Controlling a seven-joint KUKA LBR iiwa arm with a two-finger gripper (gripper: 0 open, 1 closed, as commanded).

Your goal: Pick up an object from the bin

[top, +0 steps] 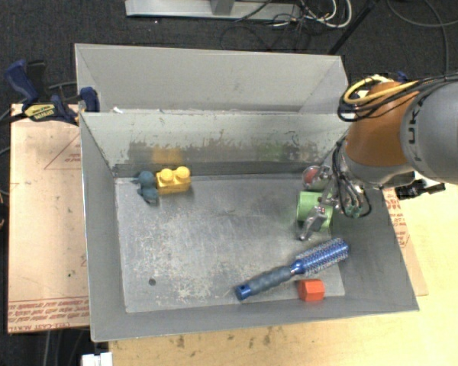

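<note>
**Grey bin: gripper at the green block**

Bin (pixel 214 227) floor is mostly bare. The gripper (pixel 318 223) sits low by the right wall, against the green block (pixel 311 204). I cannot tell whether it is spread or closed on the block.

Risk: so near the wall, the block may tip or slide away. The brush (pixel 294 269) nearby could be knocked.

The wrist partly hides the block's right side and a red thing (pixel 313 175) behind.

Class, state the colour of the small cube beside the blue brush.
The cube is orange-red, clearest in the camera view.
</note>
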